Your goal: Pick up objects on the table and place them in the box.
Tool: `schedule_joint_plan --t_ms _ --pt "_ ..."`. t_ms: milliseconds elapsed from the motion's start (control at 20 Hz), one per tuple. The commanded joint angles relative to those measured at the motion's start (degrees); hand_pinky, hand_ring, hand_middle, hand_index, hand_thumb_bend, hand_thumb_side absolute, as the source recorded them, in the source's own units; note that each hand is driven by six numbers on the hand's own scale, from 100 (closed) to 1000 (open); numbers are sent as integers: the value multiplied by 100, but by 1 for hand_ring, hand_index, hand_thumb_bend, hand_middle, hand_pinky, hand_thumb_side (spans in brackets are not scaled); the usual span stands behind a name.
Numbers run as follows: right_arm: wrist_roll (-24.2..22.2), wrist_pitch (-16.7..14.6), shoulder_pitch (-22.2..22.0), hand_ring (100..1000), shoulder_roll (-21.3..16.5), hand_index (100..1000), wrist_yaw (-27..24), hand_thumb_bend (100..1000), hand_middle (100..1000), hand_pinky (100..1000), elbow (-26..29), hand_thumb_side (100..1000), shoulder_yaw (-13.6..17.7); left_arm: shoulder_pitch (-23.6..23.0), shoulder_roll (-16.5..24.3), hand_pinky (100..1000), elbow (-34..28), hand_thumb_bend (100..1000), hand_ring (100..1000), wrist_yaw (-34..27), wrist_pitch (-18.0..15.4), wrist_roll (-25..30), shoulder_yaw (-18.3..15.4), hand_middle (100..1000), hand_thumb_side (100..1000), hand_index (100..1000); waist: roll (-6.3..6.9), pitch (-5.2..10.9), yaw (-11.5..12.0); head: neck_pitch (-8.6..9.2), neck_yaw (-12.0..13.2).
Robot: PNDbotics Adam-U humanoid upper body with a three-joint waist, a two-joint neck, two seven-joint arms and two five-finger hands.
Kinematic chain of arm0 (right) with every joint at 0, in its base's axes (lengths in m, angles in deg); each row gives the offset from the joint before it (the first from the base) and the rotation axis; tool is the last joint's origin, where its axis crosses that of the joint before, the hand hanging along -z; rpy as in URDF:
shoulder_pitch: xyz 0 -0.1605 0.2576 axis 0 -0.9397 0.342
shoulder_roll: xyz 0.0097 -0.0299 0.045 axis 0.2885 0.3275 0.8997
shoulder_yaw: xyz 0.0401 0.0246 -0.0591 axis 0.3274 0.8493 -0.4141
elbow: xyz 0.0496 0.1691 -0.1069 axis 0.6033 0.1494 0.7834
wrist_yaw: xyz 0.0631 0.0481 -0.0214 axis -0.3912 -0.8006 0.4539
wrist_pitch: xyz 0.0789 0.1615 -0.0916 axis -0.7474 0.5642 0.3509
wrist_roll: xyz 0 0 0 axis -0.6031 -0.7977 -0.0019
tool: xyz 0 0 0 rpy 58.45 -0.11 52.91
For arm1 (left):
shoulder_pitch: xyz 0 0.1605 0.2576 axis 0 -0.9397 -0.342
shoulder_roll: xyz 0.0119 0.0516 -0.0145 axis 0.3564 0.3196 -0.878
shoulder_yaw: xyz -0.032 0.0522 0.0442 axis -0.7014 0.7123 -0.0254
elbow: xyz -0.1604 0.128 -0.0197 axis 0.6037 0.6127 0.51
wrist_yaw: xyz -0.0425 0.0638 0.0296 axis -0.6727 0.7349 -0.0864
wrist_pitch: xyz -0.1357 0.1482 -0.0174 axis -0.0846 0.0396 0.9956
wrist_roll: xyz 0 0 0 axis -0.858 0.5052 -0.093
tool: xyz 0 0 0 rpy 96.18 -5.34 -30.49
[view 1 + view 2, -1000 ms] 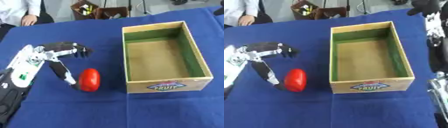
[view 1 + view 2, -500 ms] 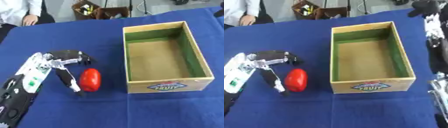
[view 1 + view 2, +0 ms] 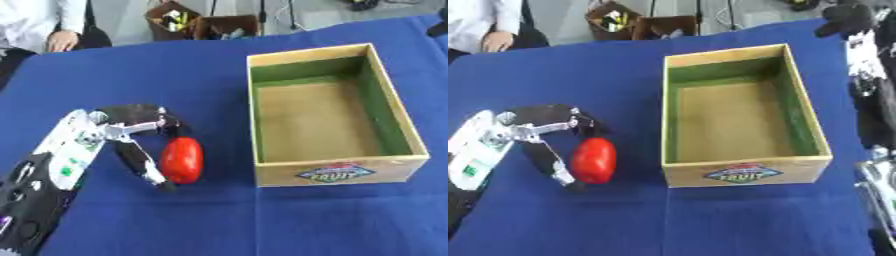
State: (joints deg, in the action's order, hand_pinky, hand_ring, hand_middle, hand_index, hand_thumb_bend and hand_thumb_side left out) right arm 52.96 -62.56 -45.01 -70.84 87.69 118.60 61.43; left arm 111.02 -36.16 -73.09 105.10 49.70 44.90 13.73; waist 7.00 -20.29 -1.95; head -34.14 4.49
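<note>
1. As I look down from the head camera, the landmark is the open wooden box with a green-painted inner wall and a fruit label on its near side [image 3: 337,172]; it stands on the blue cloth-covered table [image 3: 262,225] and its brown floor holds nothing.
2. Glossy red oblong object, tomato-like [image 3: 181,159]: lies on the cloth just to the left of the box, apart from its wall, level with the box's near end.
3. My left hand, black with a white and silver forearm [image 3: 131,131]: left of the box, arched round the red object. The curled fingers [image 3: 168,122] reach over its far end and the thumb [image 3: 144,167] runs down its left side to its near end, bracketing it; I cannot tell whether they press on it.
4. My right hand, black [image 3: 846,20]: beyond the box's far right corner, raised at the frame's upper edge; I cannot tell how its fingers are set.
</note>
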Motion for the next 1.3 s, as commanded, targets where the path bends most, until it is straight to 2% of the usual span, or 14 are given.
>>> schedule_joint_plan --t_ms 50,350,750,850,1100,1300 --pt "31 19 37 932 -22 681 -32 100 527 1000 113 737 54 43 44 586 15 918 624 112 -33 -81 -2 538 739 841 -16 140 11 8 -2" --pt "60 46 19 932 -21 679 -26 100 525 1000 113 729 67 39 -10 573 98 908 609 201 5 -226 -1 527 756 828 -11 122 5 20 -16" --pt "127 52 34 931 -16 676 -30 100 523 1000 113 722 82 42 -38 505 165 791 551 415 -1 -370 48 475 751 778 -18 98 -10 23 -11" --pt "143 51 37 930 -14 675 -32 100 523 1000 113 722 87 43 -39 478 179 743 532 453 -4 -428 64 460 752 760 -21 96 -11 24 -13" --pt "180 53 46 929 -15 670 -39 100 522 1000 113 720 93 44 -37 402 192 541 487 474 46 -651 64 402 804 685 -33 96 -9 37 -18" --pt "183 60 42 929 -17 669 -41 100 521 1000 113 720 88 52 1 358 123 435 461 415 133 -922 10 366 834 643 -41 100 5 43 -23"
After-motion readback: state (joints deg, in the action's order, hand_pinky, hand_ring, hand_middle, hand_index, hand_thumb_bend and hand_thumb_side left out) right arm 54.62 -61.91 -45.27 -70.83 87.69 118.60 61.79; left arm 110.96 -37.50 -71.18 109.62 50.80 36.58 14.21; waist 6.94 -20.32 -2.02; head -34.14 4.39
